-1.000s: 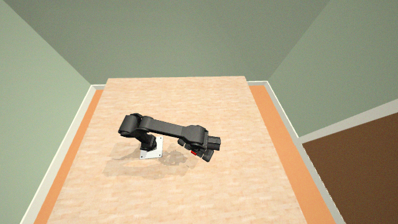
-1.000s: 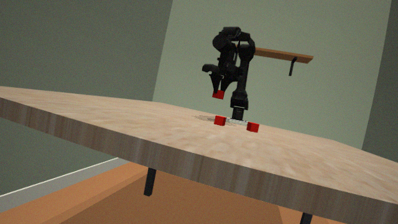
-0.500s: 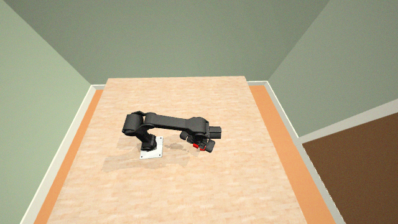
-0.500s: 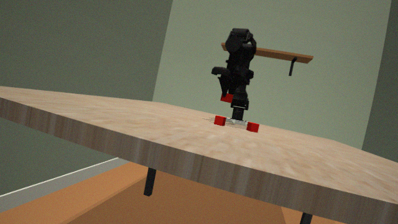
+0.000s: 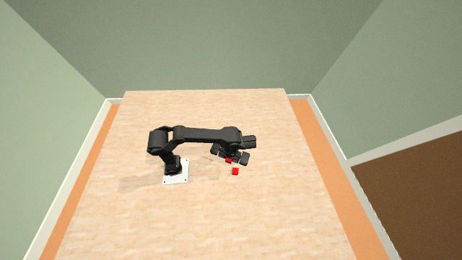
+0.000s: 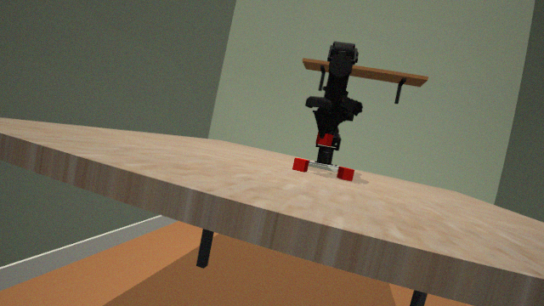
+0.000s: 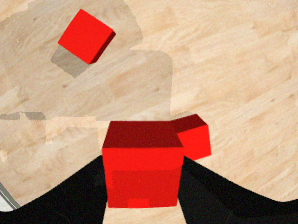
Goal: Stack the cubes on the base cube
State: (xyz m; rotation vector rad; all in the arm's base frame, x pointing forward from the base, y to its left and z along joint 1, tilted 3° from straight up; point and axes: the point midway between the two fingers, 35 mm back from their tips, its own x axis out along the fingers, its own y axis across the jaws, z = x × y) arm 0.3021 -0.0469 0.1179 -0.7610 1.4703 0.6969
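Three red cubes look alike, and I cannot tell which is the fixed base. My gripper [image 5: 229,159] [image 6: 325,141] [image 7: 141,163] is shut on one red cube [image 5: 228,160] [image 6: 325,138] [image 7: 142,160] and holds it above the table. A second cube [image 5: 235,171] [image 6: 301,165] [image 7: 197,142] sits on the table just beyond the held cube's right side in the wrist view, partly hidden by it. A third cube [image 6: 345,173] [image 7: 84,36] sits on the table, upper left in the wrist view and apart from the others; the arm hides it in the top view.
The arm's white base plate [image 5: 184,171] is bolted to the wooden table [image 5: 202,217] [image 6: 255,187] left of the cubes in the top view. A wall shelf [image 6: 382,74] hangs behind the arm in the exterior view.
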